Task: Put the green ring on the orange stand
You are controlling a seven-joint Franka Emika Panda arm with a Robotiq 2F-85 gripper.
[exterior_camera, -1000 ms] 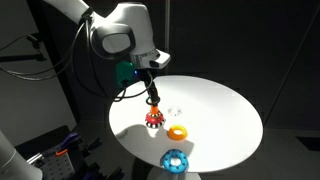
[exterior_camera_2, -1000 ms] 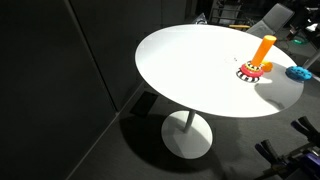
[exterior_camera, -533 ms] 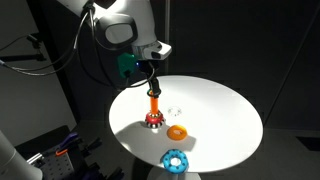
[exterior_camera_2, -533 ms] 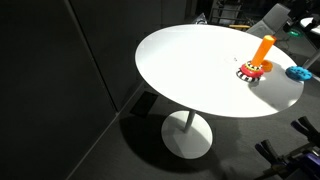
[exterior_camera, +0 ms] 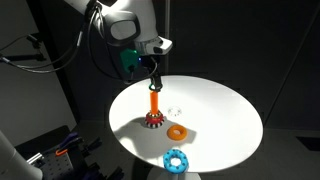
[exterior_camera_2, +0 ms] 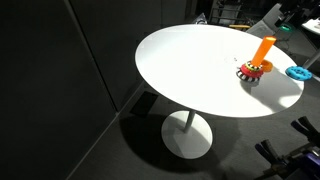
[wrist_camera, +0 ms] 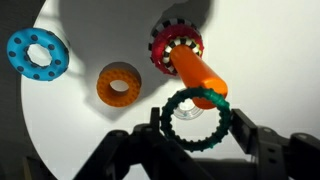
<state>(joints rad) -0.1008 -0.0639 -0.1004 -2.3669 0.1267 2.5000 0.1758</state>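
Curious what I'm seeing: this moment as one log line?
gripper shut on thin dark-green ring | over upright orange cylindrical stand | ring not yet threaded

Round white table, orange stand upright, orange-yellow ring just beside, blue toothed ring apparently near rim

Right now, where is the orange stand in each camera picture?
In an exterior view, the orange stand is just left of centre.
In an exterior view, upper right.
Wrist view: upper middle, above the green ring.
Shared landmark: the blue ring.
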